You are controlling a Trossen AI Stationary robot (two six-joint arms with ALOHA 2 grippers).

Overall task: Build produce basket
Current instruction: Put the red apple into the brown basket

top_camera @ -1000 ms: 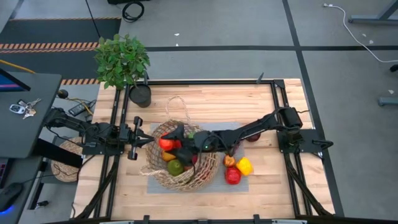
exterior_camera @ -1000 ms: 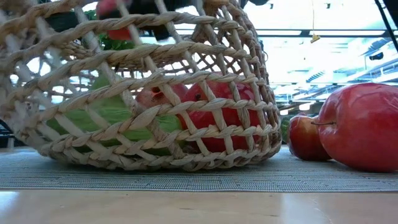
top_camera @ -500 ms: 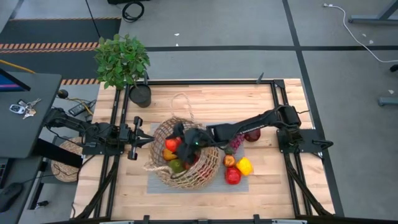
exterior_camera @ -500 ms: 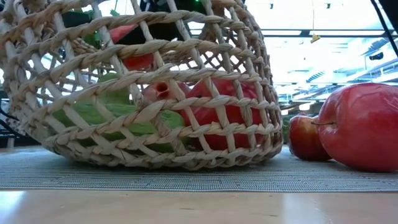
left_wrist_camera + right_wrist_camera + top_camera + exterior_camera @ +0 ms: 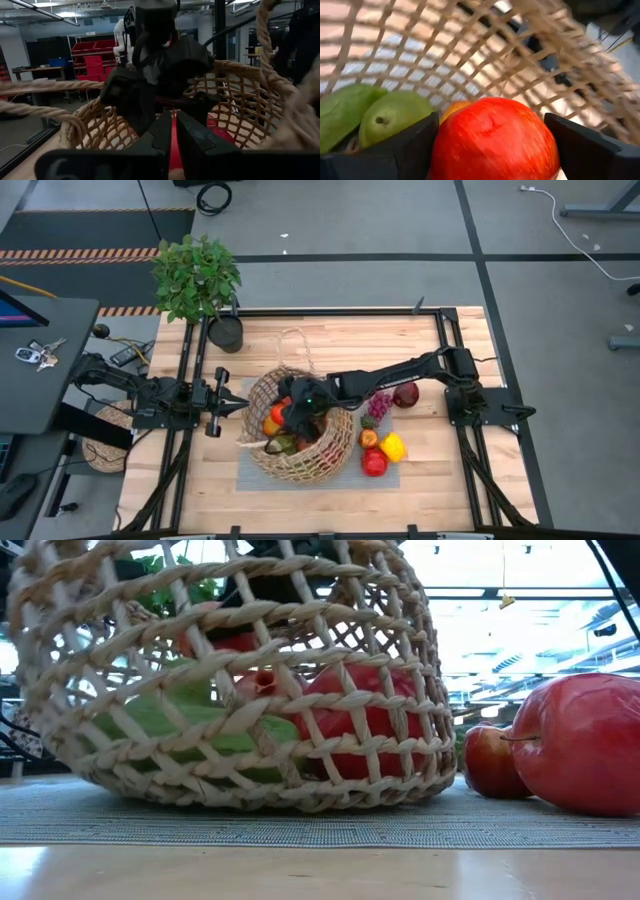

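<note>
A: Where is the right gripper [image 5: 296, 412], and what hides it?

B: Reached down inside the basket [image 5: 335, 457], which sits on a grey mat [image 5: 248, 476] mid-table. From above, the arm's dark body covers the fingertips. Its own wrist camera is clearer — two dark fingers [image 5: 405, 145] stand wide apart with a red apple [image 5: 495, 140] clamped between them.

A: What lies past that apple?

B: A green pear [image 5: 392, 117], another green piece cut off at the frame edge, and a sliver of something orange just behind the apple — too little shows to name it.

A: And the left gripper [image 5: 232, 407]?

B: Just outside the basket's rim, fingers pressed together, holding nothing. Its camera looks over the wicker edge at the other arm's dark wrist, which blocks most of the contents.

A: Any produce outside?

B: Beside the right arm, on the mat: purple grapes [image 5: 380, 404], a dark red apple [image 5: 406, 395], a yellow pepper [image 5: 393, 447], a red piece [image 5: 374, 463]. From table height the weave screens the fruit inside.
</note>
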